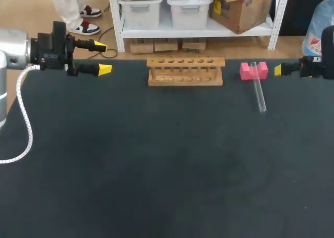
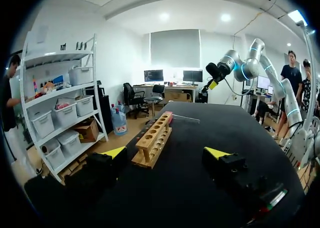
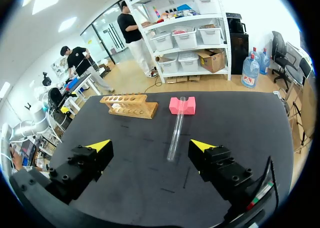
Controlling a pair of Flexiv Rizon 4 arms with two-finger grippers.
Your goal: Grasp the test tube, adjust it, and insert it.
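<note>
The left fingers point(image 2: 115, 153) stand wide apart with nothing between them, held above the bench point(image 1: 156, 165) off the left end of the wooden rack point(image 1: 185, 71), well apart from it and pointing toward it. The right fingers point(image 3: 202, 146) are likewise spread and hold nothing. They sit out past the rack's right end, farther from it than the tube. The test tube point(image 1: 258, 89) lies to the right of the rack, touched by neither arm. Its far end rests in the notch of a pink block point(image 1: 253, 71) near the rack's right end, and its other end lies on the dark bench, nearer the robot than the rack. The rack stands upright along the bench's far edge, its row of holes facing up.
</note>
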